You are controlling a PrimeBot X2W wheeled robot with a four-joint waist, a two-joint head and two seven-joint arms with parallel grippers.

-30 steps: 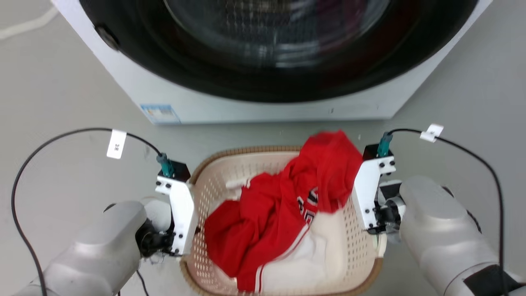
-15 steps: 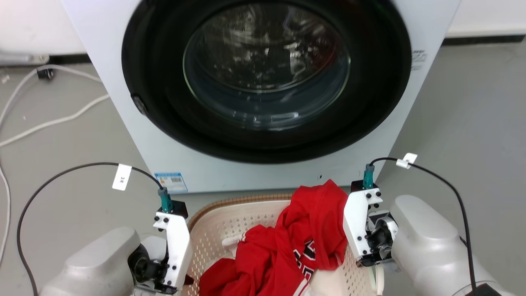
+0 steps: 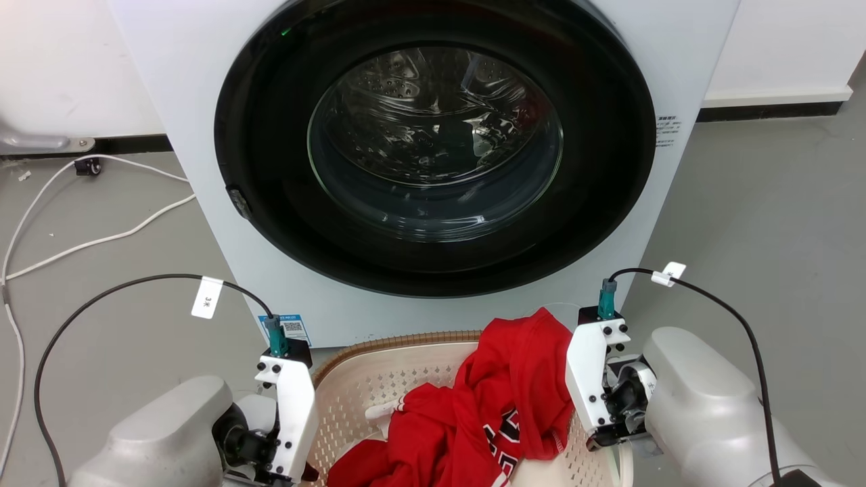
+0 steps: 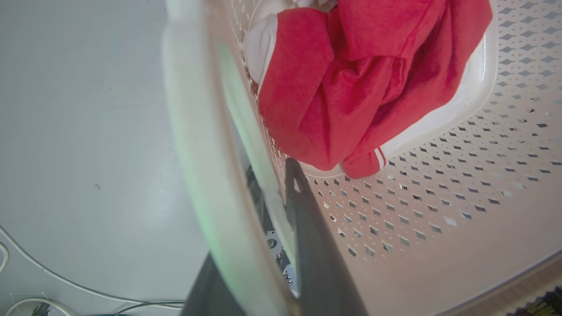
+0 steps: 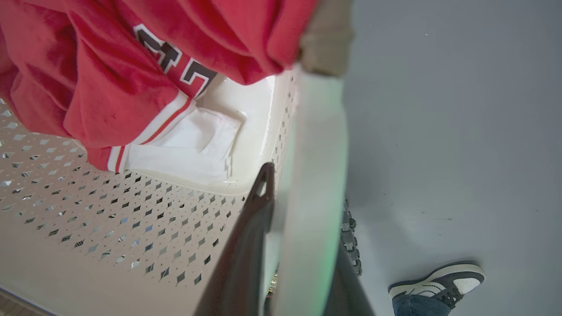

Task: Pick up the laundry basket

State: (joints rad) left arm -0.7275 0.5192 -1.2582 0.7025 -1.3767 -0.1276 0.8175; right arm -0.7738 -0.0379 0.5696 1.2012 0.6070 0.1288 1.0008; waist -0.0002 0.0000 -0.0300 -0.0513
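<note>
The laundry basket point(image 3: 379, 379), cream and perforated with a brown woven rim, hangs between my two arms in front of the washing machine. A red garment point(image 3: 494, 406) with white trim lies in it and drapes over the far right rim. My left gripper point(image 3: 304, 467) is shut on the basket's left side. In the left wrist view the pale rim point(image 4: 206, 153) runs between the two dark fingers point(image 4: 307, 228) of the left gripper point(image 4: 268, 184). My right gripper point(image 3: 609, 443) is shut on the right side, and in the right wrist view it point(image 5: 307, 188) has one finger inside the wall point(image 5: 88, 219).
The white washing machine point(image 3: 203, 81), with its round dark glass door point(image 3: 433, 142) shut, stands close behind the basket. White cables point(image 3: 101, 237) trail over the grey floor at the left. A person's shoe point(image 5: 439, 281) stands on the floor beside the basket's right side.
The head camera has tilted up, so the washing machine's whole door shows and the basket sits lower in the picture. Both grippers keep the same hold, and the basket's rim now overlaps the machine's lower edge.
</note>
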